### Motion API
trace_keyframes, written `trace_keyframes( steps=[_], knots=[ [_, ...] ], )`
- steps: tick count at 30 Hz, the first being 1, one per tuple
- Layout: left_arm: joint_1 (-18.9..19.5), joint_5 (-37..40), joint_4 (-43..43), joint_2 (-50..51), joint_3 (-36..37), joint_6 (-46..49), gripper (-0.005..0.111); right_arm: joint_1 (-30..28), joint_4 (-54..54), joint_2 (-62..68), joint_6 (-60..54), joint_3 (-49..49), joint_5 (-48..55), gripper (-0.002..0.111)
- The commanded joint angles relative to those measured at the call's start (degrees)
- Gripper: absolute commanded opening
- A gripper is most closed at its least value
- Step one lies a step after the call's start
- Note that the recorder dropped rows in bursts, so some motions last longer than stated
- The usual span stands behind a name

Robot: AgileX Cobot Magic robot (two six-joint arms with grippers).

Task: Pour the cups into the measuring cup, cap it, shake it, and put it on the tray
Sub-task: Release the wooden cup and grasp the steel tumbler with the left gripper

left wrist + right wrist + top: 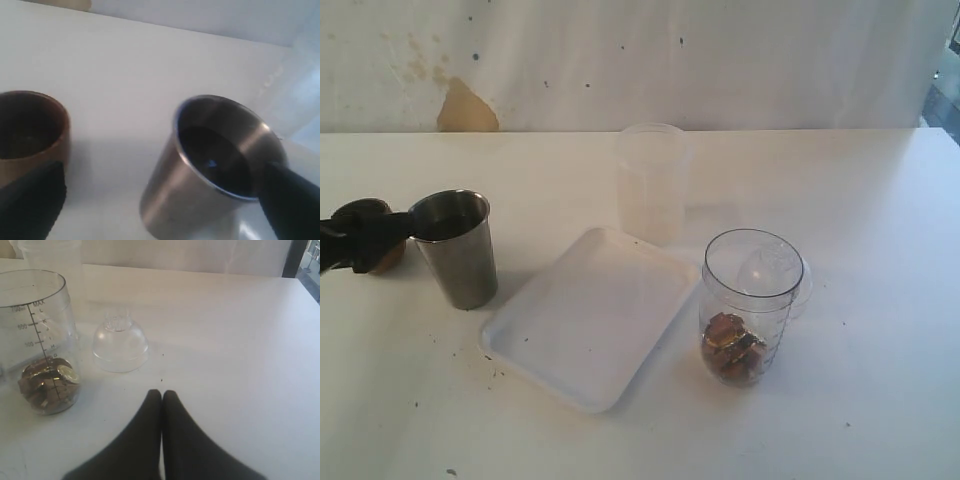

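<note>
At frame left, our left hand [378, 236] gapes beside the steel tumbler [458, 252]; our right hand [161, 393] is clenched empty

Steel tumbler [457, 250] and wooden cup [27, 130] are stood upright left of tray [590, 320]; measuring cup [750, 305], holding brown pieces [733, 348], and cap [120, 342] right of it.

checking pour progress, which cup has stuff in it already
The clear marked cup right of the tray: brown pieces lie at its bottom. The frosted one shows none.
</note>
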Motion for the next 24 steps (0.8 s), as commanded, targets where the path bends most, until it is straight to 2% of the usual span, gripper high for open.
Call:
trace_keyframes(
  steps=[1, 7, 10, 14, 17, 21, 24],
  knots=[
    [-0.1, -6.1, -2.0, -0.6, 3.2, 2.6, 0.105, -0.3, -0.2, -0.3, -0.2, 0.3, -0.4, 0.0],
    [-0.2, -12.9, -1.1, -0.3, 6.9, 11.8, 0.105, -0.3, -0.2, -0.3, -0.2, 0.3, -0.4, 0.0],
    [-1.9, -14.1, -1.8, 1.5, 7.0, 14.2, 0.105, -0.3, -0.2, -0.3, -0.2, 0.3, -0.4, 0.0],
    [-5.7, -11.7, -6.5, 4.9, 7.0, 21.2, 0.105, -0.3, -0.2, -0.3, -0.2, 0.3, -0.4, 0.0],
    [-8.4, -9.9, -14.0, 7.7, 7.0, 27.5, 0.105, -0.3, -0.2, -0.3, -0.2, 0.3, -0.4, 0.0],
    [-9.1, -13.0, -20.7, 11.0, 6.9, 33.2, 0.105, -0.3, -0.2, -0.3, -0.2, 0.3, -0.4, 0.0],
    [-9.3, -16.3, -21.6, 13.2, 5.7, 33.2, 0.105, -0.3, -0.2, -0.3, -0.2, 0.3, -0.4, 0.0]
  ],
)
